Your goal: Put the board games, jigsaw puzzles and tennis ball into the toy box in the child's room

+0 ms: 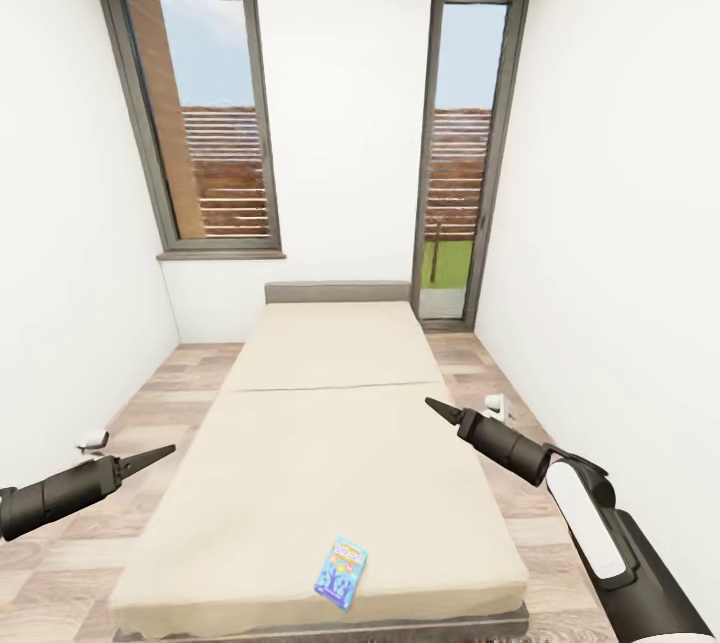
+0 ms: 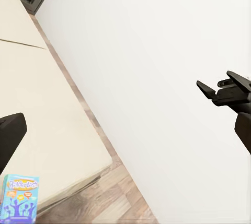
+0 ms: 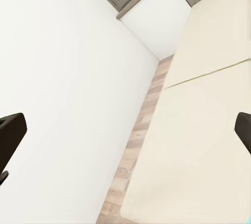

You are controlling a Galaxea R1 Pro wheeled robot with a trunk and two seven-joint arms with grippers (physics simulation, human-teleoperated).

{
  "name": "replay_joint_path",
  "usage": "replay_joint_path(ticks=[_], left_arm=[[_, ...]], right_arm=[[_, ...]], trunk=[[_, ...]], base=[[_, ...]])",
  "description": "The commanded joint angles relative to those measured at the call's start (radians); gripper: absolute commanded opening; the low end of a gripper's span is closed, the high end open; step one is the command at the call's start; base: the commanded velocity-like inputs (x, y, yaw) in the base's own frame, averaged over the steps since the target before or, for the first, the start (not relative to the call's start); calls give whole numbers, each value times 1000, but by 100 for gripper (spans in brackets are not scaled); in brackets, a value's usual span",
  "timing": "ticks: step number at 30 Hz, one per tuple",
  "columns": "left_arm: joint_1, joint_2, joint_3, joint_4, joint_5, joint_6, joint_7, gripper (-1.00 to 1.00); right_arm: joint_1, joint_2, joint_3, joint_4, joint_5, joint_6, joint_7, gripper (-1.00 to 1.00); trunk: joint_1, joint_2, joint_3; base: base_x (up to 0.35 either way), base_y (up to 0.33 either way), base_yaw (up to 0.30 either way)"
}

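Observation:
A small blue board game (image 1: 341,571) with colourful cartoons lies flat near the foot end of the bed (image 1: 330,423), close to me. It also appears in the left wrist view (image 2: 20,198). My left gripper (image 1: 150,456) hovers open beside the bed's left edge, and its fingers stand wide apart in its wrist view (image 2: 125,135). My right gripper (image 1: 440,410) hangs over the bed's right edge, also open (image 3: 125,132) and empty. Both are well apart from the board game. The table, toy box, jigsaw puzzles and tennis ball are out of view.
The bed takes up most of the narrow room, leaving strips of wood-plank floor (image 1: 150,393) on both sides. White walls stand close on either side. Two tall dark-framed windows (image 1: 205,123) are at the far end. Small white parts of my own arms show by each gripper.

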Motion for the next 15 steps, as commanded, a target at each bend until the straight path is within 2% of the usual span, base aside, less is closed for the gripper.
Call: replay_joint_path(ticks=[1,8,15], left_arm=[[0,0,0,0,2,10,-3,100],[0,2,0,0,2,9,-4,100],[0,2,1,0,2,9,-4,100]], right_arm=[[-1,0,1,0,-4,4,-1,100],[-1,0,2,1,-4,4,-4,100],[-1,1,3,1,-5,4,-5,100]], trunk=[[0,-1,0],[0,-1,0],[0,-1,0]], base=[[-131,268,-227],[-170,253,-235],[-136,113,-63]])
